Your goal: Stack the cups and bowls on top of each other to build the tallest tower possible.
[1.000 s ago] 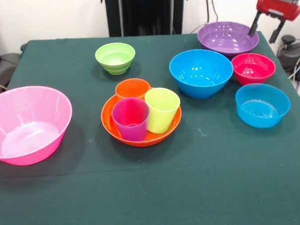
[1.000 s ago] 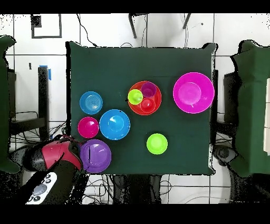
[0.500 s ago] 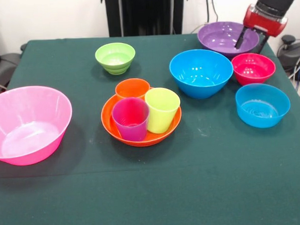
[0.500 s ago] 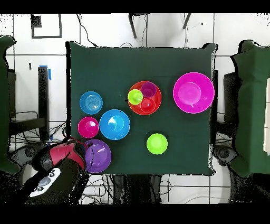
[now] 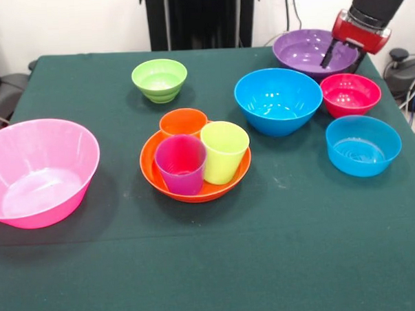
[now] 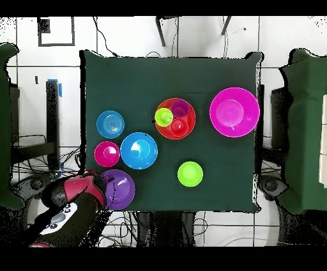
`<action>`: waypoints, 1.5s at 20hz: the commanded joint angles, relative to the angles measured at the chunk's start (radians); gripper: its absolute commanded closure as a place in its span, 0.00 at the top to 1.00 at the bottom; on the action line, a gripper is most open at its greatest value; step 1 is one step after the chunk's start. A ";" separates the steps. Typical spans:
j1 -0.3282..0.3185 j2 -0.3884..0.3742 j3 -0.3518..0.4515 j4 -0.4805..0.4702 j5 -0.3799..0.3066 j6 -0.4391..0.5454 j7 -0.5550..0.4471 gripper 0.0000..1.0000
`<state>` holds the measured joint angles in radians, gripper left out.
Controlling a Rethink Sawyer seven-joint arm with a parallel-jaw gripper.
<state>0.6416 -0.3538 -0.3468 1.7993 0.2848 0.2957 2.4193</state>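
No tower stands: every bowl sits at bench [image 5: 281, 262] level on the dark green cloth. The three tapered, glossy plastic cups, orange cup [image 5: 183, 122], lime green cup [image 5: 224, 152] and purple cup [image 5: 181, 164], stand upright and crowded together inside the shallow orange bowl [image 5: 153, 173] near the middle. The big pink bowl [image 5: 39, 171], translucent and round, lies well apart at one side, slightly tilted. The small green bowl [image 5: 159, 80], ribbed near its foot, stands alone. On the other side cluster the big blue bowl [image 5: 277, 101], the small red bowl [image 5: 350, 94] just beside it, the light blue bowl [image 5: 363, 145] nearer the camera, and the purple bowl [image 5: 313, 52] at the bench's corner. The red-headed pincer [image 5: 336, 57] hangs at the purple bowl's rim, its two dark fingers [image 5: 326, 56] spread apart with the rim between them; one dips inside the bowl, the other outside.
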 commanded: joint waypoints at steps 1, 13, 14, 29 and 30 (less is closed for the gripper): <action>-0.049 -0.054 0.206 0.114 0.069 -0.014 0.181 1.00; -0.103 -0.047 0.262 0.137 0.108 -0.060 0.188 1.00; -0.102 -0.038 0.258 0.136 0.108 -0.079 0.192 1.00; -0.051 0.055 0.194 0.064 0.153 -0.165 0.225 0.00; -0.051 0.056 0.193 0.062 0.154 -0.167 0.220 0.00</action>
<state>0.5789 -0.4019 -0.2358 1.9026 0.3752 0.2391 2.4193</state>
